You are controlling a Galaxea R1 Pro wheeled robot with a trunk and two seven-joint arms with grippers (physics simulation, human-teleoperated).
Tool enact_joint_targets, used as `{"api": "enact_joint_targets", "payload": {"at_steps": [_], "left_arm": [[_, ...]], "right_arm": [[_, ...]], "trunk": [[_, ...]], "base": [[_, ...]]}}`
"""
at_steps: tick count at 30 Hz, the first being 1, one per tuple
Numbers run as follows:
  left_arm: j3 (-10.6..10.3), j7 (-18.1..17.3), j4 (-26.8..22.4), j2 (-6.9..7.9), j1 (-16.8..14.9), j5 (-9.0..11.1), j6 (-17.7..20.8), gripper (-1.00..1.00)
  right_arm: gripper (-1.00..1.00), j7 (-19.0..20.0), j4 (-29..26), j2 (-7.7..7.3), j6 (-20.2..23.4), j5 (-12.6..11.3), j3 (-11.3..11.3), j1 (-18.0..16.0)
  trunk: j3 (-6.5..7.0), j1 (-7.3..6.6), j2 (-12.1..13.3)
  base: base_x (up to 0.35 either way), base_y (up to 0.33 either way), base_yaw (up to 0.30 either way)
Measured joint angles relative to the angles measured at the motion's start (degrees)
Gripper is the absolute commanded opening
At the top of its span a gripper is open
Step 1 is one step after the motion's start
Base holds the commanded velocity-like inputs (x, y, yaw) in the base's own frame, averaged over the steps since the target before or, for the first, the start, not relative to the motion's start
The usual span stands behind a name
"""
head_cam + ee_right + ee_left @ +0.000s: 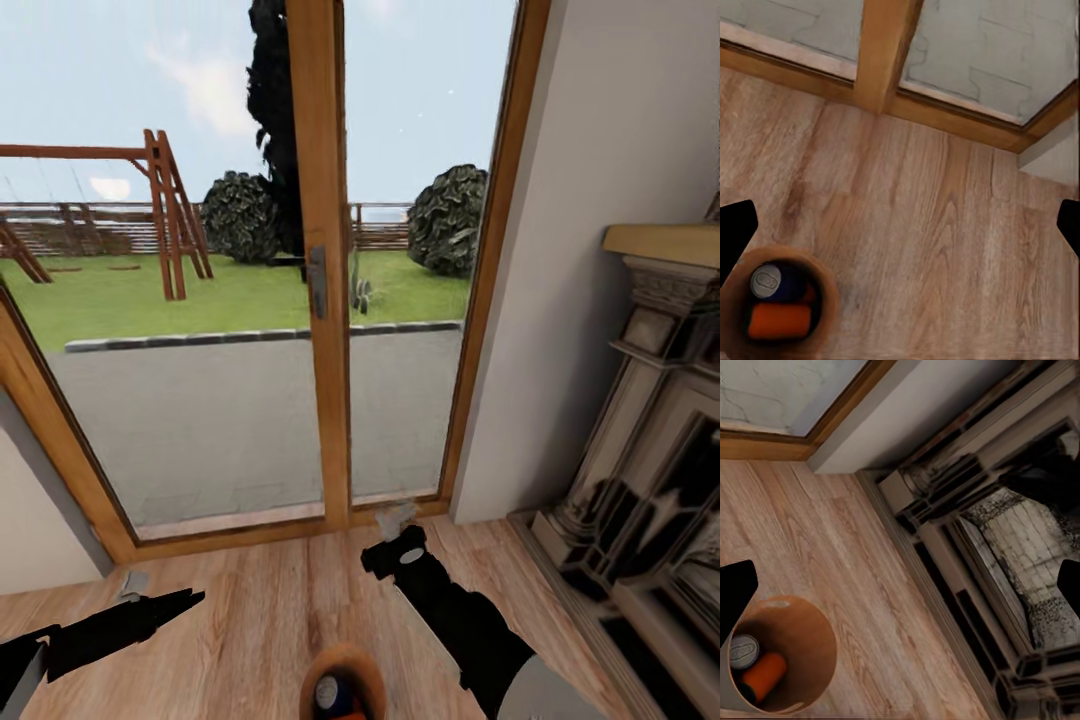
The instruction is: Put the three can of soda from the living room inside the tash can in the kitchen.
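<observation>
- While the robot faced the glass door (320, 260), the bin (343, 665) sat on the floor between both arms, cans (778, 304) inside.
- Left claw (165, 605) and right claw (395, 530) both spread wide, empty.
- Risk, I'd guess: rolling forward could knock the bin over and spill the cans.

Bare wood floor (250, 610) lies open ahead, bounded by the glass doors (320, 280); the fireplace (650, 450) closes off the right, and the bin (784, 304), apparently on the floor, stands nearest
</observation>
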Motion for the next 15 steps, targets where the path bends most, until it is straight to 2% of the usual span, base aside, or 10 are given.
{"api": "enact_joint_targets", "payload": {"at_steps": [2, 5, 6, 9, 11, 12, 14, 15], "left_arm": [[0.0, 0.2, 3.9, -0.03, 0.0, 0.0, -3.7, 1.00], [0.0, 0.2, 9.0, 0.02, 0.0, -0.1, -9.5, 1.00], [0.0, 0.2, 12.1, 0.09, 0.0, -0.1, -11.6, 1.00], [-0.1, 0.2, 20.1, 0.29, 0.0, -0.2, -15.5, 1.00], [-0.3, 0.2, 25.0, 0.38, 0.0, -0.3, -19.7, 1.00], [-0.5, 0.3, 29.1, 0.45, 0.0, -0.7, -23.8, 1.00], [-0.4, 0.3, 31.9, 0.56, 0.0, -1.0, -25.9, 1.00], [-0.6, 1.1, 34.5, 0.80, 0.0, -1.9, -27.6, 1.00]], "right_arm": [[1.00, 0.0, 9.7, -1.32, -7.6, -0.2, -0.1, 0.0], [1.00, 0.5, 21.7, -1.92, -17.1, -0.4, -0.1, 0.0], [1.00, 1.7, 26.6, -2.10, -21.2, -0.7, -0.2, 0.0], [1.00, 6.8, 35.2, -2.36, -27.5, -2.5, -0.2, 0.0], [1.00, 10.6, 39.4, -3.13, -29.8, -5.6, -0.2, 0.0], [1.00, 12.9, 41.9, -4.21, -31.0, -9.8, -0.3, 0.0], [1.00, 13.8, 43.1, -4.99, -31.5, -13.3, -0.2, 0.0], [1.00, 14.6, 44.6, -5.89, -31.9, -18.1, -0.3, 0.0]], "trunk": [[0.18, 0.00, 0.0], [0.47, 0.00, 0.0], [0.56, 0.00, 0.0], [0.86, 0.00, 0.0], [0.99, 0.00, 0.0], [1.02, 0.00, 0.0], [1.07, 0.00, 0.0], [1.08, 0.00, 0.0]], "base": [[0.000, 0.000, 0.000], [0.000, 0.000, -0.004], [0.000, 0.000, -0.022], [0.000, 0.000, -0.027], [0.000, 0.000, -0.012], [0.000, 0.000, -0.006], [0.000, 0.000, -0.004], [0.000, 0.000, -0.002]]}}
